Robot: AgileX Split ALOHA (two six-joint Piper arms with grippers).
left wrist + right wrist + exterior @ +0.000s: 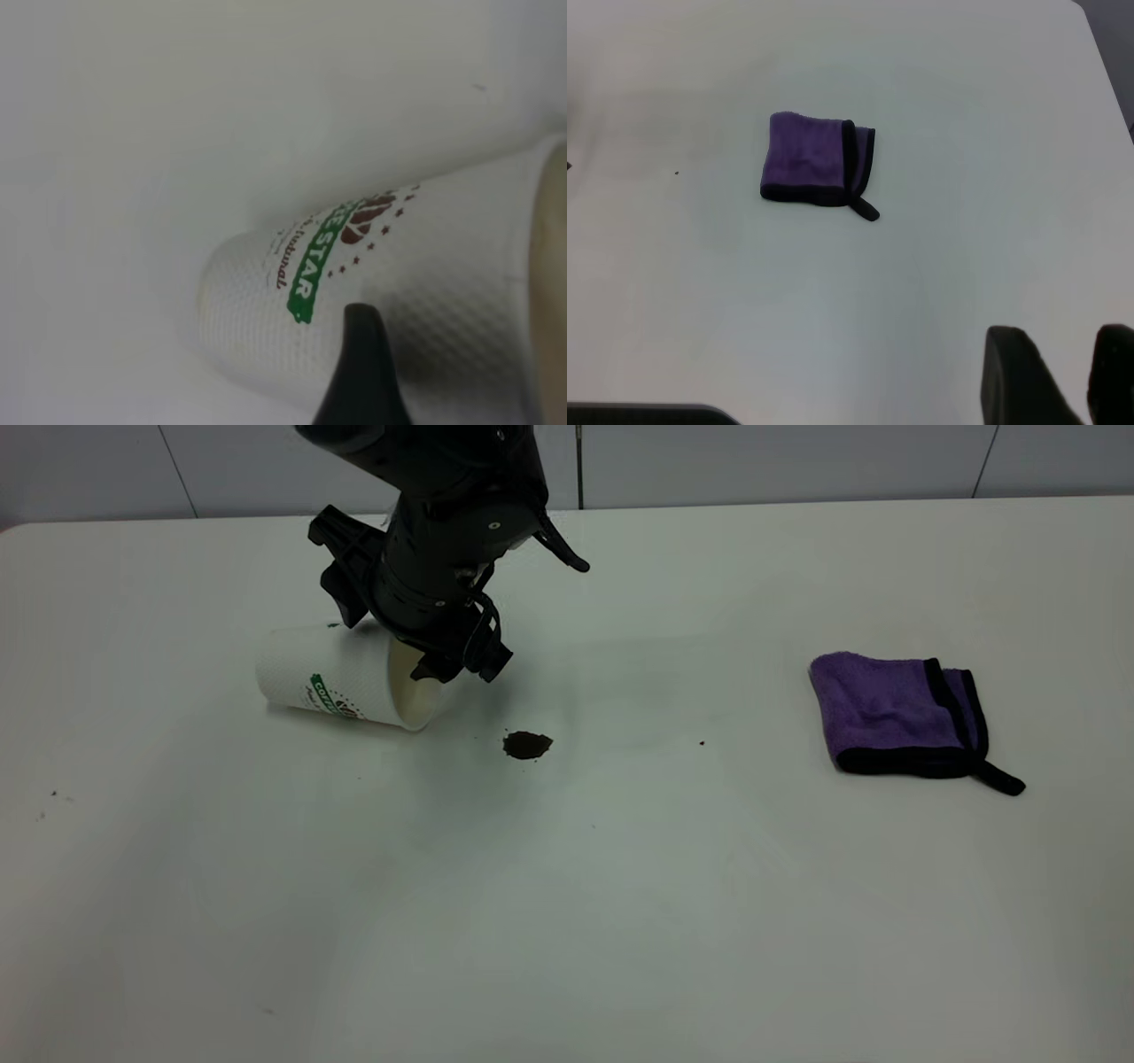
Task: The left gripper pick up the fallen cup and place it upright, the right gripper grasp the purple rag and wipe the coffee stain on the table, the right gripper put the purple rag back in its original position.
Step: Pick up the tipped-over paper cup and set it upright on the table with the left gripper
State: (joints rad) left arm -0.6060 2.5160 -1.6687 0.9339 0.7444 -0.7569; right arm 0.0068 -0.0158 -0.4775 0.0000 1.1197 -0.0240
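Left gripper (pixel 447 660) low, arm angled down; right gripper (pixel 1063 376) raised, parted.

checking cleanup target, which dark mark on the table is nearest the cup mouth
The coffee stain, the one sizeable brown blot just off the mouth of the cup; the other marks are tiny specks farther out.

open table (pixel 567 921) around purple rag (pixel 895 713), left claw (pixel 447 664) crowding cup (pixel 345 682)
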